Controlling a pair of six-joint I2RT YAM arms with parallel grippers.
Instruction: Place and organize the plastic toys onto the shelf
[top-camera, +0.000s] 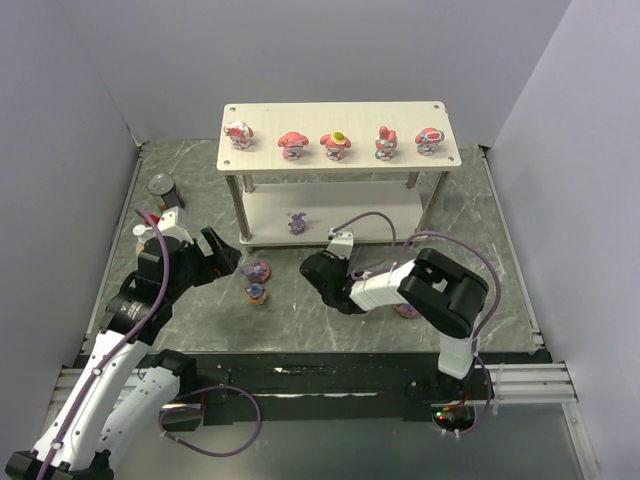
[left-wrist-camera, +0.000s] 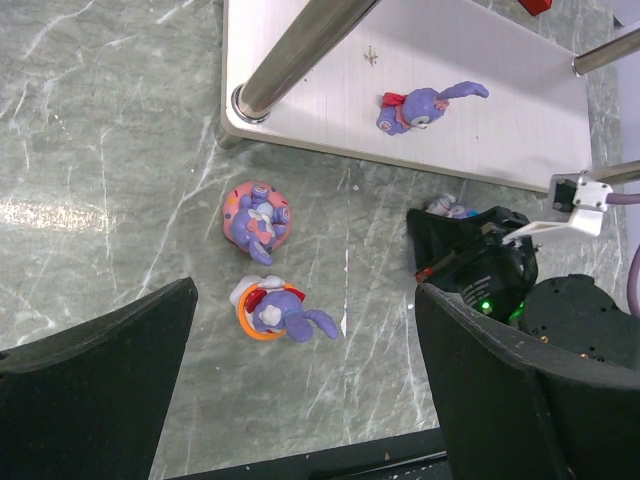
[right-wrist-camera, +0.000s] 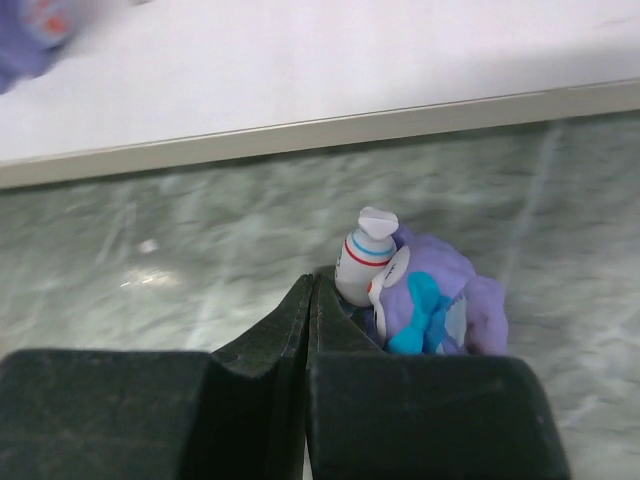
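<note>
Toys not yet on the shelf (top-camera: 340, 112) decide the next reach. 2 of them, a donut toy (left-wrist-camera: 257, 218) and a ring toy (left-wrist-camera: 270, 308), sit close together on the tabletop (top-camera: 200, 205), just off the shelf's front-left leg (left-wrist-camera: 300, 45) and in front of the lower board (left-wrist-camera: 480, 110).

The left gripper (top-camera: 222, 255) hangs above them with its jaws spread about as wide as they go, holding nothing. In its wrist view both toys fall between the 2 fingers. The ring toy is the nearer one; the donut toy is just beyond it, toward the shelf. The ring toy's ears trail toward the right-hand finger, so its long axis runs across the gap from finger to finger. By my judgement the jaws would close along its length unless the wrist turns.

The right gripper (right-wrist-camera: 312, 285) is closed tight with nothing between its fingers. A bow toy (right-wrist-camera: 425, 300) lies on the tabletop just beside its tip, on the right in that wrist view, near the lower board's front edge. Whether the 2 touch I cannot tell.

So the left arm is nearer the pair and the right arm nearer the bow toy, though the right would have to open first.

5 pink toys (top-camera: 338, 145) already line the top board; 1 purple toy (top-camera: 297, 222) stands on the lower board, toward its left end.
</note>
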